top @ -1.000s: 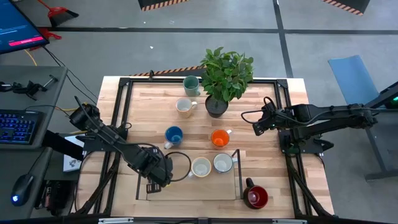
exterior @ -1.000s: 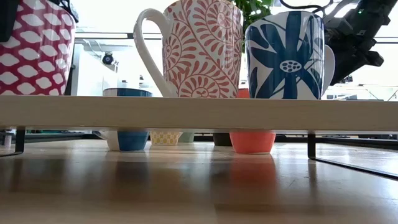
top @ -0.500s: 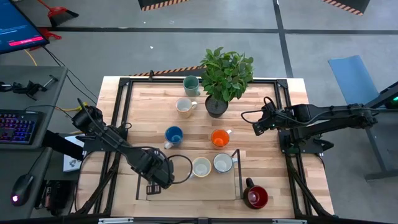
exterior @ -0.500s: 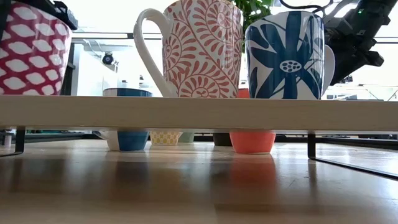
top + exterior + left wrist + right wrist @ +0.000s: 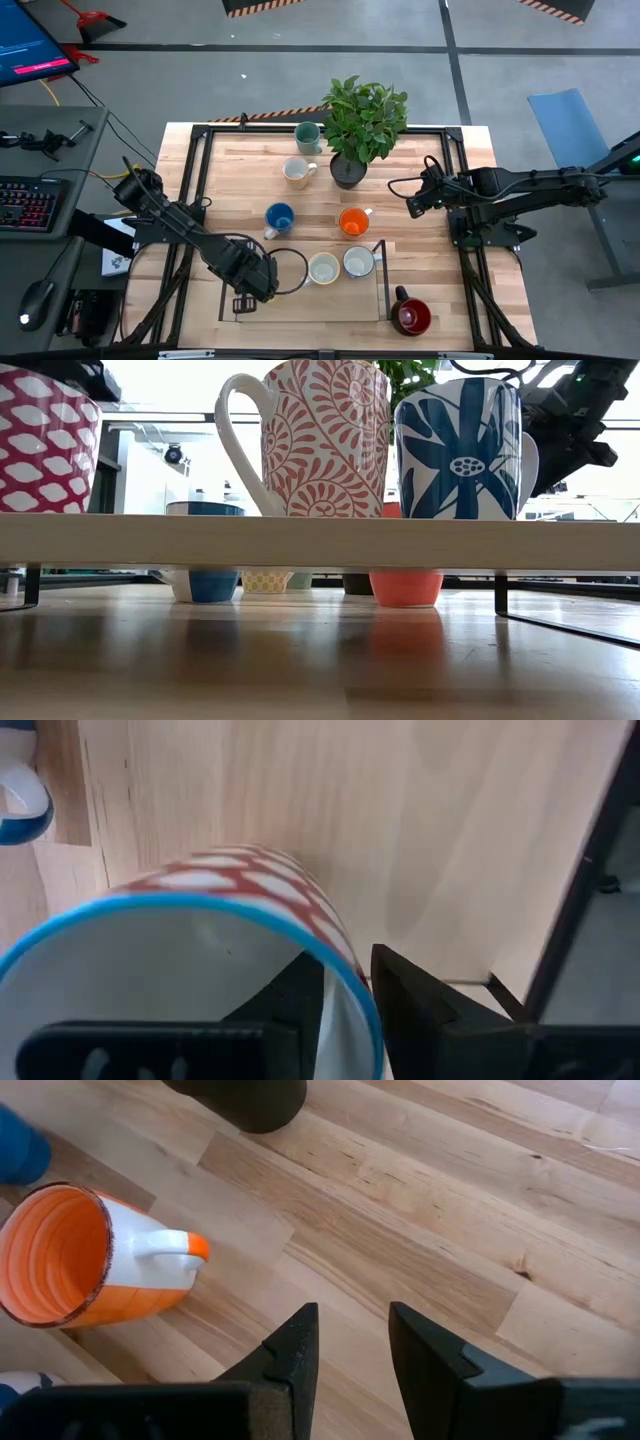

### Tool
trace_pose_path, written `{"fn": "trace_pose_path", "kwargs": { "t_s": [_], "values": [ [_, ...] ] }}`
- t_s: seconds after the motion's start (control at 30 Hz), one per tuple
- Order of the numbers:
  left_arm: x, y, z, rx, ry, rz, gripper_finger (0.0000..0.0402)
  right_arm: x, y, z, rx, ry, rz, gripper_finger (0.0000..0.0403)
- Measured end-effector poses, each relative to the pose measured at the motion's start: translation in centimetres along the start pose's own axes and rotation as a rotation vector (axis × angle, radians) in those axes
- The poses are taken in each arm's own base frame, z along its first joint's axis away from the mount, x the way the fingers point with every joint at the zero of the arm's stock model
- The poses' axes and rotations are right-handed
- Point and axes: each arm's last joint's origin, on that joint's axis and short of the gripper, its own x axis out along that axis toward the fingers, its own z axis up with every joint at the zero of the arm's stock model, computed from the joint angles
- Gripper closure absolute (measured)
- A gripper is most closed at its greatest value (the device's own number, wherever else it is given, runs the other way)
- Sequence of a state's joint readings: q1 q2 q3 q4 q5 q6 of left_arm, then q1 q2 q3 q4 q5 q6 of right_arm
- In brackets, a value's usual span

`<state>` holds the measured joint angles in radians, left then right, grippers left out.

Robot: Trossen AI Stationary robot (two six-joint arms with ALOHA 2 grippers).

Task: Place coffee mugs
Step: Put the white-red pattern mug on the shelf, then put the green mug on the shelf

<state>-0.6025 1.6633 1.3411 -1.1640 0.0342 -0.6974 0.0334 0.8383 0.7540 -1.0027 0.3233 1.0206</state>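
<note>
My left gripper [image 5: 258, 283] points down over a red-and-white patterned mug with a blue rim [image 5: 230, 880]. The mug stands upright on the raised wooden board [image 5: 300, 305] at the near left [image 5: 40, 440]. The gripper is open, with one finger inside the mug and one outside. Two more patterned mugs [image 5: 323, 268] [image 5: 358, 262] stand on the board to its right. Teal [image 5: 307, 136], cream [image 5: 296, 171], blue [image 5: 279, 217] and orange [image 5: 353, 222] mugs stand on the table, and a dark red one [image 5: 411, 316] at the near right. My right gripper [image 5: 412, 205] hovers open beside the orange mug [image 5: 80, 1260]. My left gripper [image 5: 347, 975] comes from above, pointing down. The mug's wall at the rim [image 5: 352, 1005] runs between its two fingers, one inside and one outside. Whether either finger touches the wall, I cannot tell. The mug stands on the board.
A dark pot with a leafy plant [image 5: 362, 125] stands at the far middle. A black cable loop [image 5: 290, 255] lies beside the left gripper. A black frame [image 5: 200, 180] runs round the tabletop. Bare wood lies at the table's right [image 5: 430, 260].
In the low view the patterned mug has sunk a little and shifted toward the table's left. It now stands straighter on the board. The left arm above it has stayed over the same spot.
</note>
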Motion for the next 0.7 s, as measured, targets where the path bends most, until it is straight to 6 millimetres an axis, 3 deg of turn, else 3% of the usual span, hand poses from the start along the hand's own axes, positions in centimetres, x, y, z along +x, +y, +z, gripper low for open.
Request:
{"fn": "trace_pose_path", "kwargs": {
  "t_s": [0.43,0.7],
  "values": [
    [-5.1,2.3,-1.5,0.115,-0.152,-0.094,0.0323,0.0,0.1,0.0,0.04,-0.001,0.011,0.03],
    [-7.5,5.3,-1.3,0.24,-0.345,0.1,0.0323,0.0,0.3,0.1,0.046,0.018,0.044,0.03]
  ]
}}
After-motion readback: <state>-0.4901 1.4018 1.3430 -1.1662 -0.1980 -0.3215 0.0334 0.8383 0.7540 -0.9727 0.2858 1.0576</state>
